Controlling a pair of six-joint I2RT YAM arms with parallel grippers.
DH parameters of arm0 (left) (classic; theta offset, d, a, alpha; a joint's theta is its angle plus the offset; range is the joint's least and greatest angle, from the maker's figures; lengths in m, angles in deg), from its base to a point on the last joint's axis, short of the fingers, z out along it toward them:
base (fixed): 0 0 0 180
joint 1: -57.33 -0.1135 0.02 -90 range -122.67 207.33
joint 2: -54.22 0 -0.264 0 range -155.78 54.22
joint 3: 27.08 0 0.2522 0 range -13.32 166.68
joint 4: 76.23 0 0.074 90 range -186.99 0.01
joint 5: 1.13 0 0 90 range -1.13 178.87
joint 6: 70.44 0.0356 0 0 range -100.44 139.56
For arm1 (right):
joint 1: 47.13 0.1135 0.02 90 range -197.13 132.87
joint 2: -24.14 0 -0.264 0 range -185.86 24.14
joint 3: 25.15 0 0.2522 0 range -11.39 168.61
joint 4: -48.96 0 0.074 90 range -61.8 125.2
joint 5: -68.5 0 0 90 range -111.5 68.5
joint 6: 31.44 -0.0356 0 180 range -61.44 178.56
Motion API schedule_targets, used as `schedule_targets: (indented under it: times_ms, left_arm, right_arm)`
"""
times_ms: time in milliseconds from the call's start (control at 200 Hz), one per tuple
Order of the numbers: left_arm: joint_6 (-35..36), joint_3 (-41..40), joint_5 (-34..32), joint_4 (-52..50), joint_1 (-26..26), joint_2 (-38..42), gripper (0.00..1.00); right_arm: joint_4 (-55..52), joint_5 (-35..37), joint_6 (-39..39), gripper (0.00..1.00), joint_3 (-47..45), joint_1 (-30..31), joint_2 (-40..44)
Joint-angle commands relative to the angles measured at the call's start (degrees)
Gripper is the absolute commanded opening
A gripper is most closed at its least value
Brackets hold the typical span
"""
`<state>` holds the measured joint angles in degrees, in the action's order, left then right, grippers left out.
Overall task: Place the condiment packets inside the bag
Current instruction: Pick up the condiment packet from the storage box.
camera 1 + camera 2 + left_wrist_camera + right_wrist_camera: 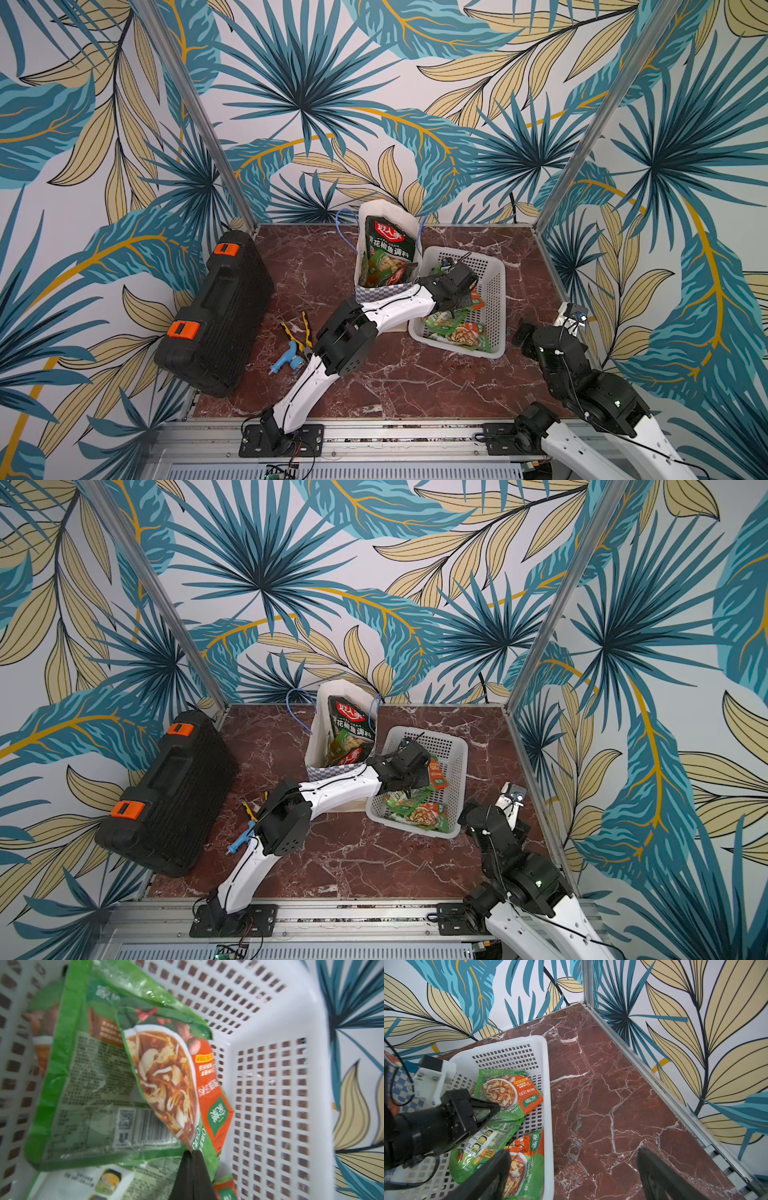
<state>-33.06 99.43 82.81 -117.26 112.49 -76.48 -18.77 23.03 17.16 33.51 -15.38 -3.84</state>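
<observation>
The checkered paper bag (374,293) (318,737) stands upright at the back. A large dark condiment packet (390,241) sticks out of its mouth, and smaller green ones lie beneath it. My left gripper (192,1152) reaches into the white basket (492,282), shut on the edge of a green soup-picture packet (166,1076) (508,1091). Several more green packets (461,332) (527,1159) lie on the basket floor under it. My right gripper (572,1169) hangs open and empty over the marble table, just right of the basket.
A black case with orange latches (216,311) lies at the left. Yellow-handled pliers (299,332) and a blue tool (286,361) rest beside my left arm. Metal frame posts and leaf-pattern walls enclose the marble table (415,374).
</observation>
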Motion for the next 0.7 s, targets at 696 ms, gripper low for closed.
schedule_targets:
  times_ms: [696]
  left_arm:
    - [22.9, 5.9, 7.9, -12.7, 5.4, 27.0, 0.00]
  right_arm:
    - [-1.8, 3.3, -7.3, 1.00, -4.3, -0.2, 0.6]
